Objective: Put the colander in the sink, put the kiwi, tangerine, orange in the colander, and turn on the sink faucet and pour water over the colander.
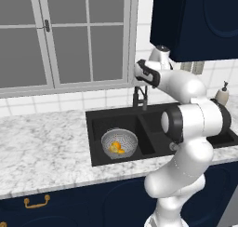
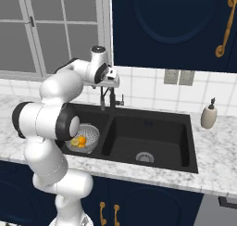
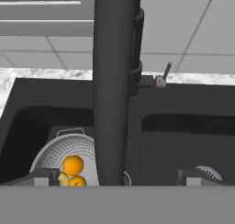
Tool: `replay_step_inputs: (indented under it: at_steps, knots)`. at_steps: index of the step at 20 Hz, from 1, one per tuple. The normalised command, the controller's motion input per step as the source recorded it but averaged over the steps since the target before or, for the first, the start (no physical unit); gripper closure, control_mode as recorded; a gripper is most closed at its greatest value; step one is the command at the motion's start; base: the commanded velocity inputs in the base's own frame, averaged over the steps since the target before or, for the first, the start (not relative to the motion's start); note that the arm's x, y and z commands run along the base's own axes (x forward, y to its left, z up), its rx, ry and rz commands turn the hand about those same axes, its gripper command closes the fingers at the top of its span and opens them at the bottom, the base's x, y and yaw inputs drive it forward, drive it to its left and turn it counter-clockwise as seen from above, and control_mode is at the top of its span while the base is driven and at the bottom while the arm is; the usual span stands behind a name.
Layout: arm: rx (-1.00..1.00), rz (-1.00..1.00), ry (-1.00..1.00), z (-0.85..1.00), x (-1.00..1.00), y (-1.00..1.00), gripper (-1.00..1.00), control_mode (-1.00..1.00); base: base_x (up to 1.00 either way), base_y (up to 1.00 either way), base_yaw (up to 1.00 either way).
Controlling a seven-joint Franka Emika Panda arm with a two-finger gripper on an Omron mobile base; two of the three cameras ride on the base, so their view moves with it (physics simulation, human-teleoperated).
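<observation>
the tool (image 3: 114, 179) hangs released, its two tips spread wide on either side of the sink faucet (image 3: 114, 81), whose dark spout runs straight up between them without visible contact. below and to the tool's left the colander (image 1: 119, 143) sits in the left basin of the sink (image 2: 152, 141), holding two orange fruits and a yellow-green one. marble surface (image 1: 42, 147) surrounds the sink.

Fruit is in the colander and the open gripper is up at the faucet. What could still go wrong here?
1. The gripper straddles the faucet spout, not the small lever beside it, so closing may not start the water.
2. The colander sits in the left basin; a spout swung right would miss it.
</observation>
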Motion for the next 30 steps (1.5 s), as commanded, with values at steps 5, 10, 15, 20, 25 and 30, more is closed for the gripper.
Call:
replay_step_inputs:
  at_steps: [5,10,15,20,25,30]
  knots:
    - [-0.01,0.04,0.00,-0.29,0.22,0.39,-1.00,-1.00,0.00,0.00,0.00]
    - [0.00,0.01,0.07,-0.17,0.32,0.53,-1.00,-1.00,0.00,0.00,0.00]
    - [0.00,0.00,0.12,-0.11,0.36,0.57,-1.00,-1.00,0.00,0.00,0.00]
    - [0.00,0.00,0.10,-0.15,0.36,0.53,-1.00,-1.00,0.00,0.00,0.00]
    - [0.00,0.00,0.04,-0.20,0.27,0.47,-1.00,-1.00,0.00,0.00,0.00]
    - [0.00,0.00,0.00,-0.22,0.17,0.32,-1.00,-1.00,0.00,0.00,0.00]
